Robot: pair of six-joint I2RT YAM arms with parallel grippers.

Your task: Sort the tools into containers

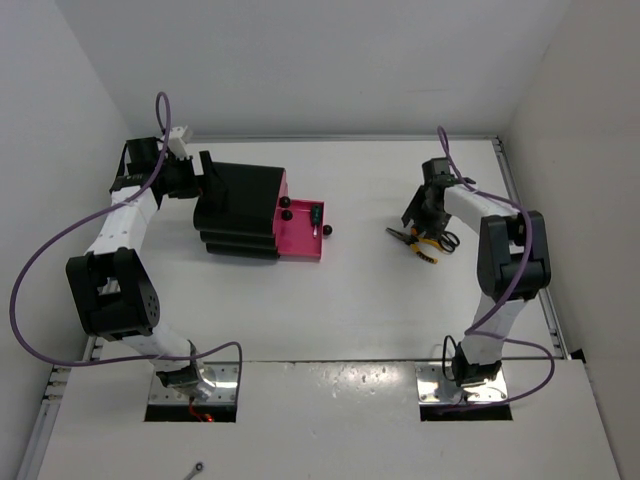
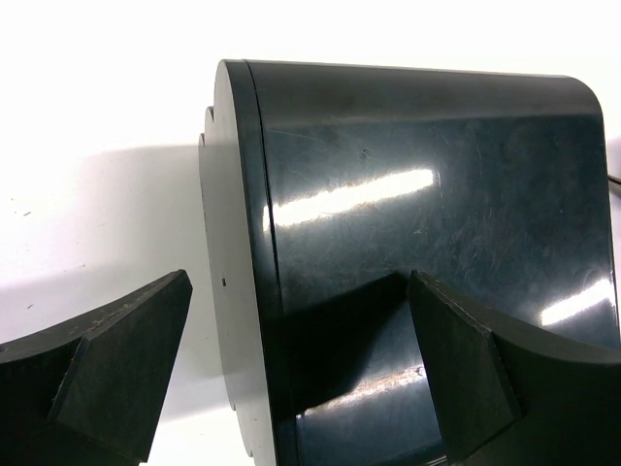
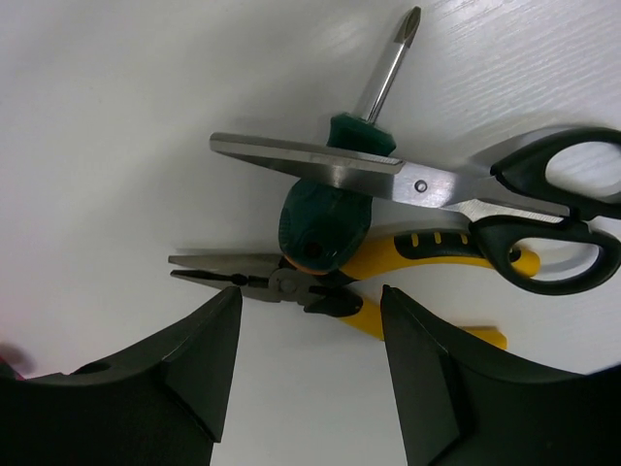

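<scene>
Three tools lie piled on the white table right of centre. In the right wrist view the black-handled scissors [image 3: 437, 184] lie across the green-handled screwdriver [image 3: 322, 225], which rests on the yellow-handled pliers [image 3: 291, 286]. My right gripper [image 3: 309, 309] hangs open just above the pliers' joint with nothing between its fingers. From above, the right gripper [image 1: 418, 222] covers part of the pile [image 1: 428, 247]. The black cabinet [image 1: 238, 208] stands at the left with one pink drawer [image 1: 298, 238] pulled out. My left gripper [image 2: 301, 374] stands open astride the cabinet's [image 2: 427, 194] rear edge.
Two shut drawers show round black knobs [image 1: 285, 204] above the open one. A small dark item [image 1: 315, 214] lies in the open drawer. White walls close in the table on the left, back and right. A purple cable [image 1: 60, 240] loops beside the left arm.
</scene>
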